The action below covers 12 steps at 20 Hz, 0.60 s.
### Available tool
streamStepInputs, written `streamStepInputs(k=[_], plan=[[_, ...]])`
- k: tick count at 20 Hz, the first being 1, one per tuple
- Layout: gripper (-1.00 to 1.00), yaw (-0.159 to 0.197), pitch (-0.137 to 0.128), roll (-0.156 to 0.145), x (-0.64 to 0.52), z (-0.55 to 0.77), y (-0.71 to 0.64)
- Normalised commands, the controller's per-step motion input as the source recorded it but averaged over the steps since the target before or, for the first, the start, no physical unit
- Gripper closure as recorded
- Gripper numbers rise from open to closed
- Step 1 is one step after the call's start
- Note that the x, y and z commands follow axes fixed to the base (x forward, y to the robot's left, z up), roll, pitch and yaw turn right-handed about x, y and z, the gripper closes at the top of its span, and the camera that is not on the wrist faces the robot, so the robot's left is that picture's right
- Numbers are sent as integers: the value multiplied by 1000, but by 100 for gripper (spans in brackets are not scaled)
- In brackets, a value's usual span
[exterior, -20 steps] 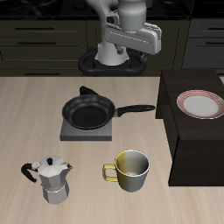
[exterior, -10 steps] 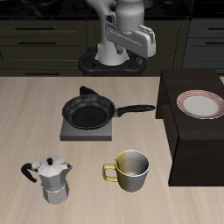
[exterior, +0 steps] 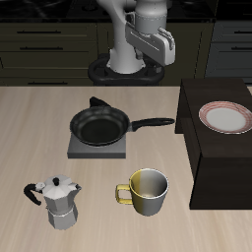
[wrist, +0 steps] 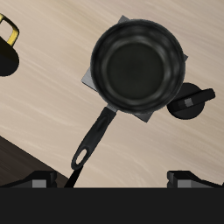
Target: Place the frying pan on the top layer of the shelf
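Observation:
The frying pan [exterior: 98,126] [wrist: 140,63] sits on a square grey burner plate [exterior: 76,151], its long handle [exterior: 153,123] [wrist: 94,140] pointing toward the shelf [exterior: 212,172]. The shelf is a dark boxy unit at the table's side, and a plate [exterior: 225,117] lies on its flat top. My gripper [exterior: 157,47] [wrist: 112,179] hangs high above the table's back, well above and behind the pan. Its fingertips [wrist: 35,180] show wide apart with nothing between them, so it is open.
A yellow mug [exterior: 148,192] [wrist: 7,52] and a silver moka pot [exterior: 59,202] stand near the table's front edge. A black knob [exterior: 95,101] [wrist: 191,101] sticks out of the burner plate's back side. Dark cabinets run behind the table.
The gripper has drifted a little sideways and upward and turned slightly. The pan, mug, moka pot and plate have not moved.

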Motion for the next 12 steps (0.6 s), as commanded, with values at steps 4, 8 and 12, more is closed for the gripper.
streamStepInputs(k=[4, 8, 12], plan=[[-100, -113, 22, -40, 41, -103, -28], [-100, -105, -3, 5, 48, -73, -33], [-100, -69, 4, 12, 20, -90, 70]])
